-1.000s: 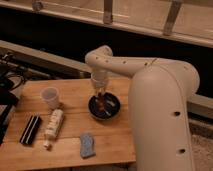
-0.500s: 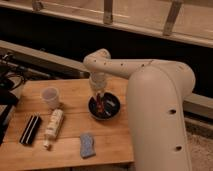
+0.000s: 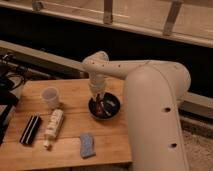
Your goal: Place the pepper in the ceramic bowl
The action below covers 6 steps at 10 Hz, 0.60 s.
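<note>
Wooden table point(image 3: 75, 91) here, the gripper point(image 3: 98, 101) sits low in the ceramic bowl point(image 3: 116, 106) with the pepper point(image 3: 101, 107) right at its tip, can't tell if it's open or clamped, and if it's stuck, lifting might drag the pepper out.

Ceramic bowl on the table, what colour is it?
The ceramic bowl is glossy black, camera view; the gripper hangs over it.
</note>
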Available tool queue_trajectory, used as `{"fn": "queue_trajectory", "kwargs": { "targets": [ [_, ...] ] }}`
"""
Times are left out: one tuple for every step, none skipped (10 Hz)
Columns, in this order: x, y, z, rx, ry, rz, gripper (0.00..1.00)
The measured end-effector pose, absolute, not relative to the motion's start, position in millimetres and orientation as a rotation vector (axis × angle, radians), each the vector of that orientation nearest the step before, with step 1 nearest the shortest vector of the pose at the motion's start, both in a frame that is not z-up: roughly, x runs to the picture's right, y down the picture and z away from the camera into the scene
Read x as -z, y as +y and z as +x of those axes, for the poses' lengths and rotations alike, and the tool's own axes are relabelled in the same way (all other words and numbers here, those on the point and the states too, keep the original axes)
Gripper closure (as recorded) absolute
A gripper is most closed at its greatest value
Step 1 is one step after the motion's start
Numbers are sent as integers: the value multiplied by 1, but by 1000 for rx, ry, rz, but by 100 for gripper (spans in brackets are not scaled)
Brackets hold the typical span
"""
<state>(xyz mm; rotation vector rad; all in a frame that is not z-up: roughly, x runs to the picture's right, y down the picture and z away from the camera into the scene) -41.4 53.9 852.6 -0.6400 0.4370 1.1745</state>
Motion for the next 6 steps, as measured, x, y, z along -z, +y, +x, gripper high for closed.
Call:
{"fn": "queue_trajectory", "kwargs": {
  "targets": [
    [-855,56,-41,-1178,445,-638,99],
    [-856,57,-41,-1181,452,-638,99],
    [-857,58,-41,-1184,457,-637,99],
    [-858,60,-42,-1186,460,-639,99],
    [-859,61,-42,-1189,464,-638,99],
    [-860,62,-42,-1192,469,-638,99]
  ]
}}
